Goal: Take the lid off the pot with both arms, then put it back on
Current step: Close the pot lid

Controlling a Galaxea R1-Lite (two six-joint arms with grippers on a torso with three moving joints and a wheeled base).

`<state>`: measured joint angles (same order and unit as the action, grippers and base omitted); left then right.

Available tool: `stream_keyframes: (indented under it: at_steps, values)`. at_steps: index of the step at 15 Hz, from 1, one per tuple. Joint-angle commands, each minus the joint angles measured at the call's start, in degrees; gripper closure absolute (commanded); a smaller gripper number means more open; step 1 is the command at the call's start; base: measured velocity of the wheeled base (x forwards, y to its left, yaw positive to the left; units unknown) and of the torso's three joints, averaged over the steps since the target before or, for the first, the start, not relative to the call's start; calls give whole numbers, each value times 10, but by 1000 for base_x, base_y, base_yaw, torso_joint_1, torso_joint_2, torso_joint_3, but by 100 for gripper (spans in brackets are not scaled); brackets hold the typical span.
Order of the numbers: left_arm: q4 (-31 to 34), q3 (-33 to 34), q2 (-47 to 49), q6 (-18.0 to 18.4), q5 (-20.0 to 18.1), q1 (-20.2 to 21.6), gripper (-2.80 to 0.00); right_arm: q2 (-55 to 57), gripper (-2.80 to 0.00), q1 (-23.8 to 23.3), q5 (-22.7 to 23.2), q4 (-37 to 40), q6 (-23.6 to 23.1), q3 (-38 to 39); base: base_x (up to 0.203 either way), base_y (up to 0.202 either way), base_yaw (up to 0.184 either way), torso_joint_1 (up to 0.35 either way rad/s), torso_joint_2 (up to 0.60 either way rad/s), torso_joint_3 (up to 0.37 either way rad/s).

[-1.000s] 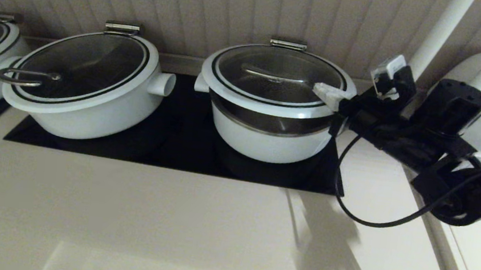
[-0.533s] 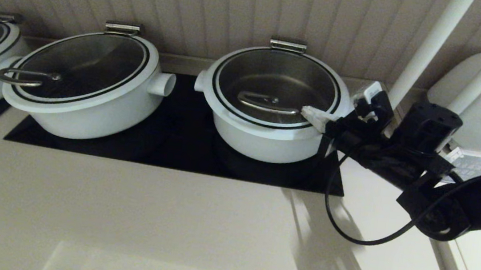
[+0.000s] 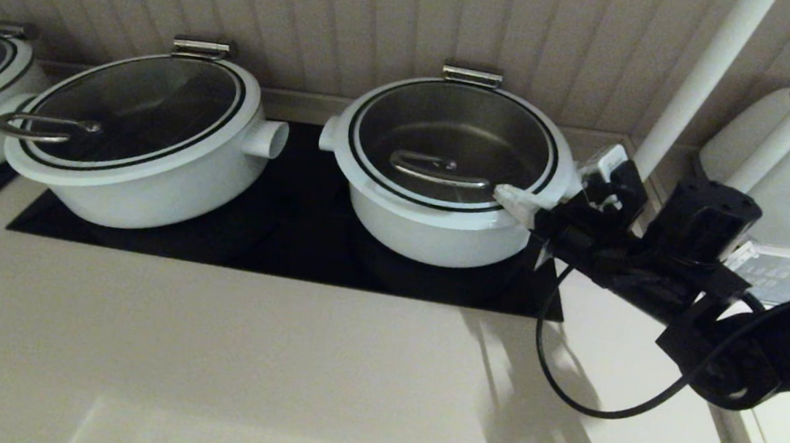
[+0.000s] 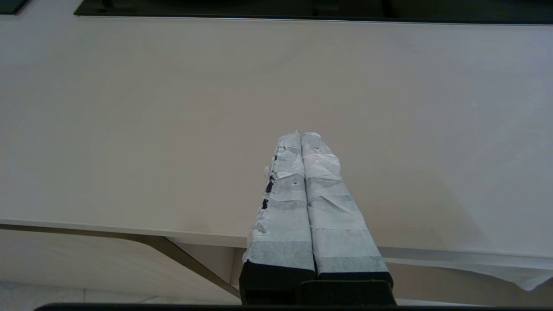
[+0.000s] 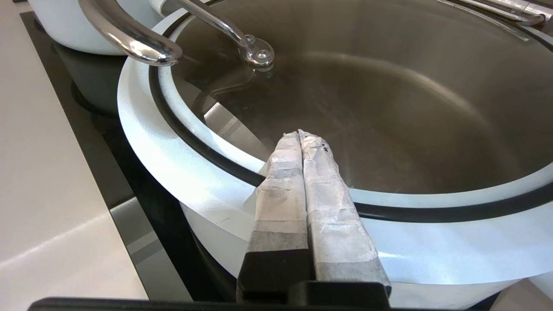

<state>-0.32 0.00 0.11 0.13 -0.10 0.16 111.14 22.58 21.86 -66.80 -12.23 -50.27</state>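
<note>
Glass lid point(image 3: 456, 143) seated on pot point(image 3: 438, 230), bar handle point(image 3: 441, 169) lying left-right. Right gripper point(image 5: 299, 134) clenched empty over lid's right rim. Left gripper point(image 4: 301, 136) clenched above counter point(image 4: 129, 129).

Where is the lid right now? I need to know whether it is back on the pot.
In the head view the lid sits closed on the pot, right of centre on the black cooktop, with the right gripper over its right rim.

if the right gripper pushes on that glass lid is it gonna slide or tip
The lid sits flat on the pot, so it probably resists sliding. A push at the rim, where the right gripper is, might tilt it. Glass with a smooth steel handle: likely rigid, slippery and breakable. The left gripper hangs above the counter.
</note>
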Motion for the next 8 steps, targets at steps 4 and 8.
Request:
stream_keyframes:
  at_steps: [4,8]
  values:
    - [0,0,0,0,0,0,0,4,0,0,-1,-8,-1,6,0,0,0,0,0,0]
    - [0,0,0,0,0,0,0,-40,0,-4,-14,-8,-1,10,0,0,0,0,0,0]
